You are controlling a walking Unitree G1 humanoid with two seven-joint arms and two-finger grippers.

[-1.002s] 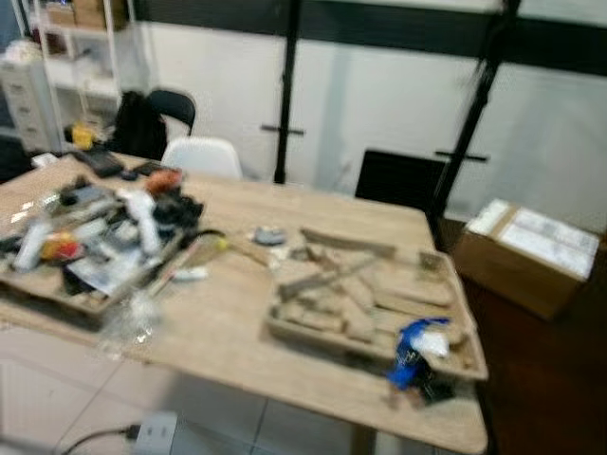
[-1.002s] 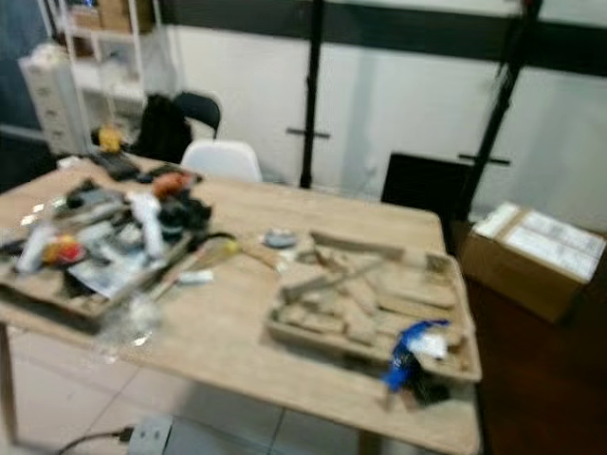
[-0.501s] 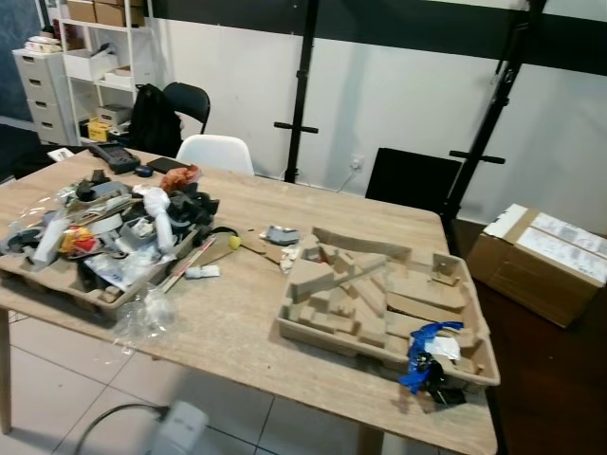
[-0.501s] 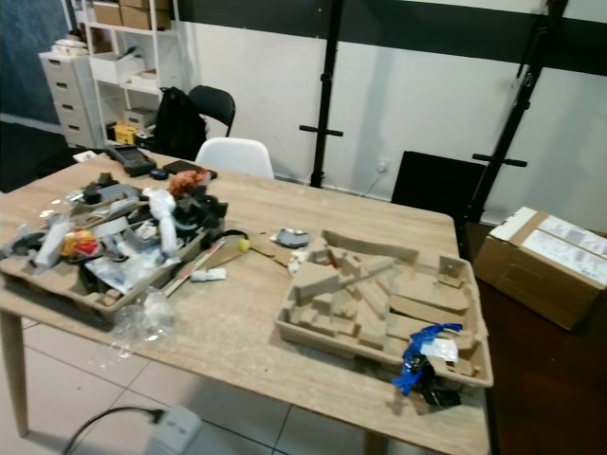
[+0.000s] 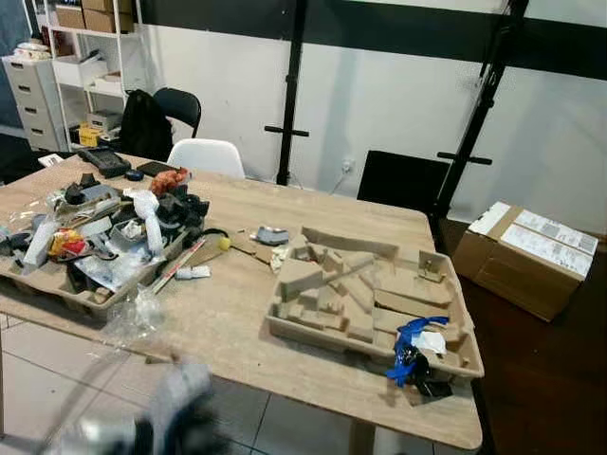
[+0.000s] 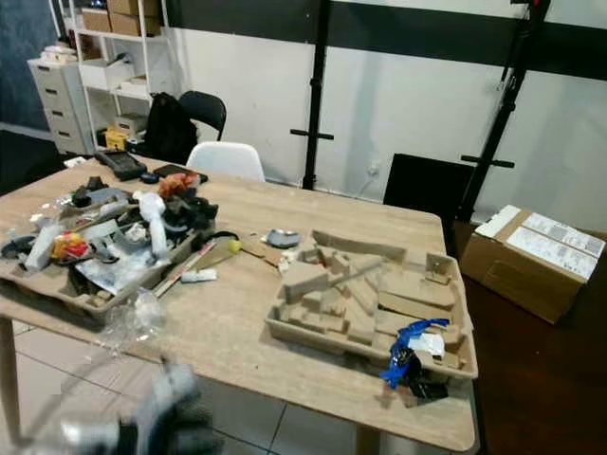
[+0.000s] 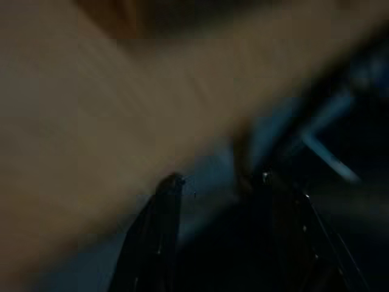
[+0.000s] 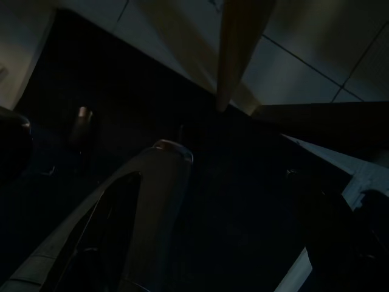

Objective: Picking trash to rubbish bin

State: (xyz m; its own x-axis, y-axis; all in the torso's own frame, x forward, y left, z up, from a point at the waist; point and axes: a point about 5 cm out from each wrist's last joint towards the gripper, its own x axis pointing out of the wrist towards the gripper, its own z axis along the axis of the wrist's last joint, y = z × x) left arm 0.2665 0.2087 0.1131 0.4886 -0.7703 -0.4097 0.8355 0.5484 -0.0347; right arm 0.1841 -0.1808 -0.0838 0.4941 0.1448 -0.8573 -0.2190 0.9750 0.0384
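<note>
Two pulp trays sit on the wooden table (image 5: 228,322) ahead of us. Near tray (image 5: 57,284), just up and ahead of the left gripper (image 5: 180,417): piled with trash, a white bottle (image 5: 147,213), a red-and-yellow item (image 5: 62,245), dark bits, paper scraps. Crumpled clear plastic (image 5: 133,318) lies on the tabletop at that tray's front edge, closest loose trash to the left gripper. A white marker-like piece (image 5: 193,273) and a small yellow ball (image 5: 225,243) lie just past it.

Second tray (image 5: 455,365), further to the right: has moulded compartments (image 5: 332,284), plus a blue wrapper (image 5: 410,341) with white and black scraps in its front right corner.

We see the left gripper as a blurred shape low in the head view, below the table's front edge; in the wrist view its fingers (image 7: 164,231) stand apart, a blurred wood surface beyond them.

Right gripper (image 8: 234,182) hangs low in the dark; one finger (image 8: 146,201) is clear, the other barely made out, and we can't tell how the fingers stand. A wooden table leg (image 8: 240,42) and floor tiles show beyond it.

Past the table: white chair (image 5: 204,156), black chair (image 5: 180,104), cardboard box (image 5: 526,256) on the floor to the right, shelving (image 5: 85,76) far left.
</note>
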